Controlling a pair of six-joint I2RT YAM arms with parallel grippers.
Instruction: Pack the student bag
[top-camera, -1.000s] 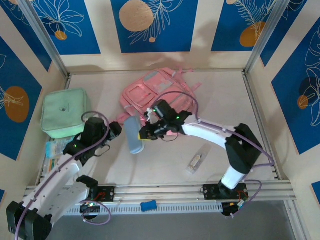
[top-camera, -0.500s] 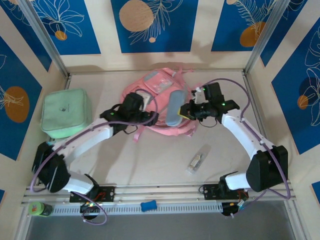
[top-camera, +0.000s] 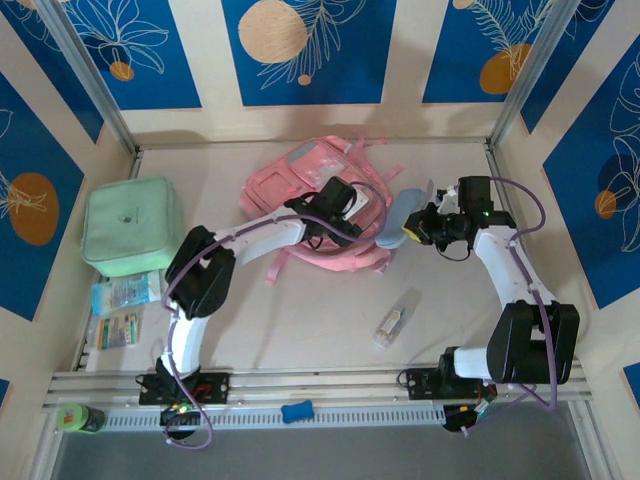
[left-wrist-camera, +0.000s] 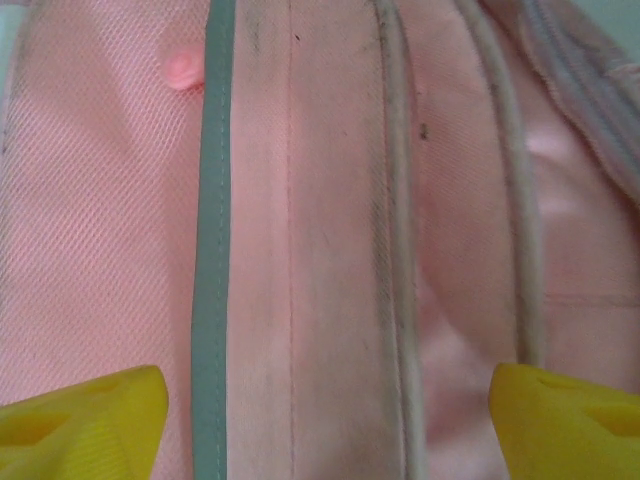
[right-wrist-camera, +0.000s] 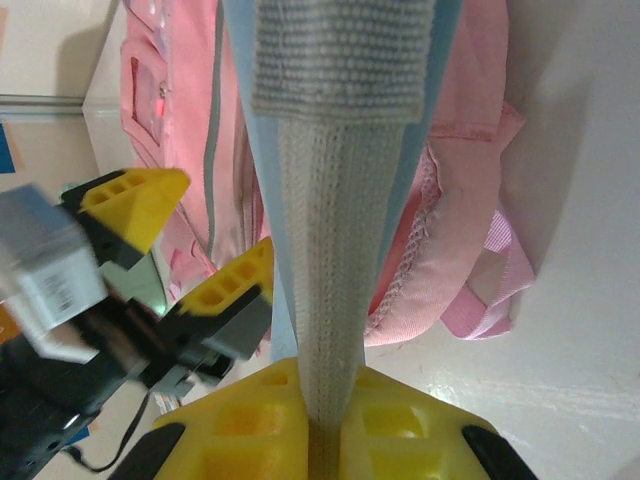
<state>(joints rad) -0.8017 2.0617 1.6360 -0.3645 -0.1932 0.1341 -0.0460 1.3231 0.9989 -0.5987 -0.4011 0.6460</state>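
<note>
Your bag lies flat on the counter. Your left claw hangs right over the bag, spread wide with nothing in it. Its yellow fingertips frame bare pink fabric and a grey-green zip line. Your right claw, just right of the bag, is clamped tight on one long side of a blue-grey pouch. The pouch's free side faces the bag's right edge.

What could go wrong:
- I can't tell from the wrist view whether any zip is open. If it isn't, the pouch will only press on shut fabric and slide off the bag.
- The left claw has no hold on the bag, so a push from the pouch could shove the whole bag away.
- The pouch is held by one long side only, so a quick swing could make it twist or slip out.
- Both claws work close together at the bag's right side, so bringing the pouch in carelessly could make them collide.
- The left arm's cable drapes over the bag and could snag.

Count:
- one bag
- one pouch
- one green case, well left of the bag
- one clear packet, nearer you than the bag
- two flat packets, left of and nearer than the bag
- two claws
</note>
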